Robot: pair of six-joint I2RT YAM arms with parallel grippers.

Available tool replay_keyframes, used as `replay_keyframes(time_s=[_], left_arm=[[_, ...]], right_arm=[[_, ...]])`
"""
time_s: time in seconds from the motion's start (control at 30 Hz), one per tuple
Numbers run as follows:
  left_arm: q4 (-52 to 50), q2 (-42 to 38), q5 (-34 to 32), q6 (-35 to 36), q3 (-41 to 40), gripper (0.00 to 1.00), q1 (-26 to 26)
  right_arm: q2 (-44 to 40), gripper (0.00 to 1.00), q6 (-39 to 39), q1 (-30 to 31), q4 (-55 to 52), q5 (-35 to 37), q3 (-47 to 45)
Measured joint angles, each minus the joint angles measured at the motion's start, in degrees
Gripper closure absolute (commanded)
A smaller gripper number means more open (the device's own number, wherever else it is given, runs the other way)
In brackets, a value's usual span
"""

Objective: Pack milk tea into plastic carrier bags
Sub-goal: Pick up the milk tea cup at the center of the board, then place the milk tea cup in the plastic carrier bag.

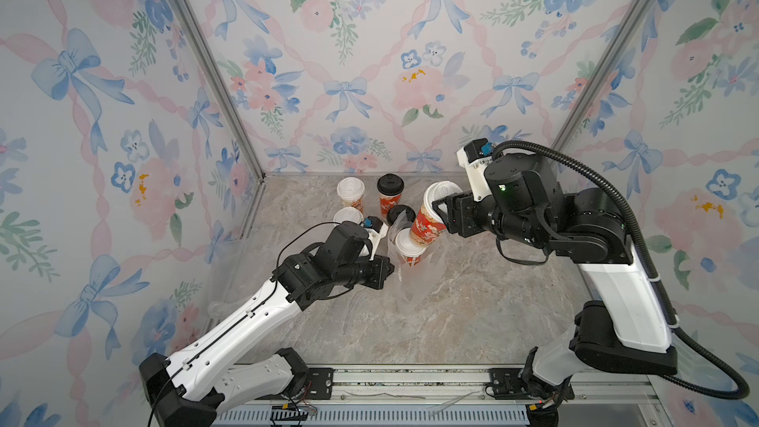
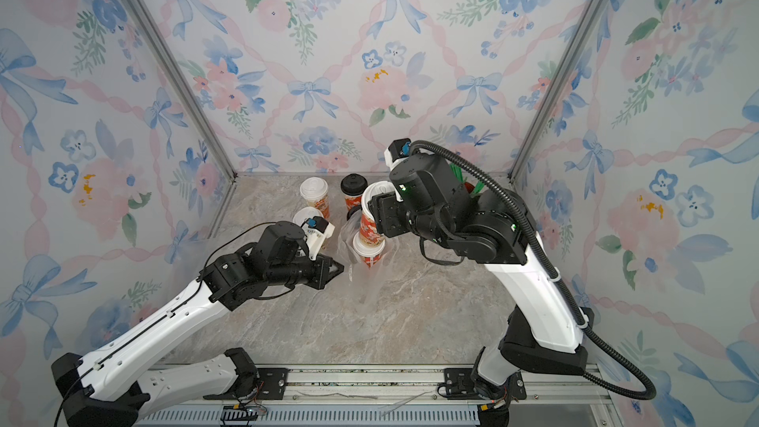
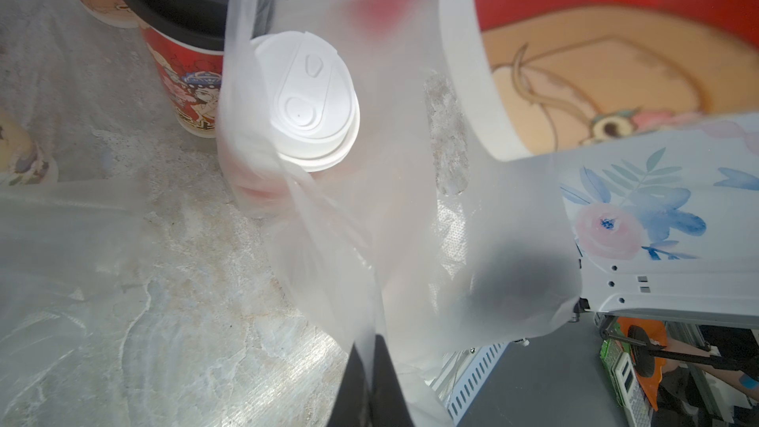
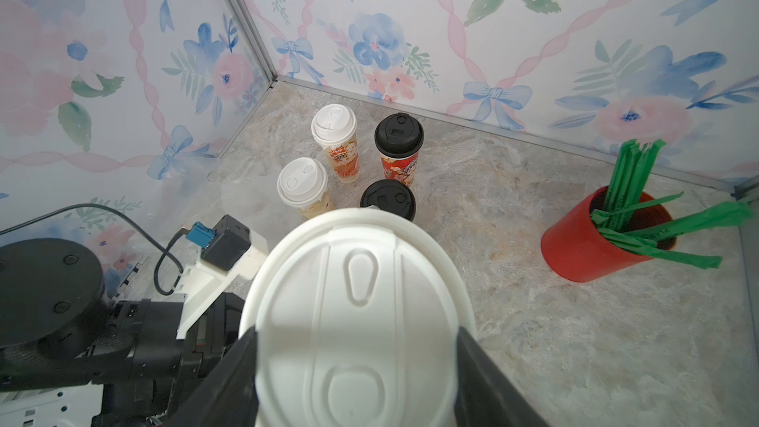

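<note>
A clear plastic carrier bag (image 1: 415, 277) (image 3: 369, 219) stands open mid-table with a red-printed, white-lidded milk tea cup (image 1: 408, 249) (image 3: 308, 104) upright inside. My left gripper (image 1: 390, 271) (image 3: 371, 347) is shut on the bag's near edge, the film pinched between its jaws. My right gripper (image 1: 437, 215) (image 4: 356, 334) is shut on a second red-printed, white-lidded cup (image 1: 429, 219) (image 4: 357, 314), held tilted just above the bag's mouth and the cup inside. Behind stand two cream cups (image 4: 333, 137) (image 4: 302, 186) and two black-lidded red cups (image 4: 398, 145) (image 4: 388, 201).
A plain red cup of green straws (image 4: 595, 240) stands at the back right, hidden behind the right arm in a top view. More loose clear plastic (image 1: 224, 306) lies by the left wall under the left arm. The walls close in on three sides.
</note>
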Motion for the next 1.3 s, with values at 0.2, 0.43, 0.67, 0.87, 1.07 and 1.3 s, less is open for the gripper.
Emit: replay_keyframes(time_s=[0.2, 0.43, 0.67, 0.87, 1.07, 1.3], left_arm=[[0.0, 0.0, -0.44, -0.02, 0.0, 1.0, 0.0], [0.0, 0.0, -0.44, -0.17, 0.02, 1.0, 0.0], [0.0, 0.0, -0.44, -0.2, 0.17, 1.0, 0.0], [0.02, 0.0, -0.46, -0.22, 0.9, 1.0, 0.0], [-0.02, 0.0, -0.5, -0.22, 1.46, 1.0, 0.0], [-0.02, 0.0, -0.87, -0.22, 2.45, 1.0, 0.0]], right_arm=[[-0.52, 0.43, 1.66, 1.95, 0.46, -1.01, -4.96], [-0.63, 0.44, 3.89, 2.49, 2.56, -3.28, -14.71], [-3.04, 0.44, 6.21, 3.69, 6.95, -5.22, -24.37], [-5.03, 0.44, 7.5, 3.67, 11.76, -5.66, -32.0], [-6.4, 0.45, 8.61, 3.67, 17.4, -5.86, -40.89], [-6.73, 0.45, 9.03, 3.67, 23.58, -5.84, -48.74]])
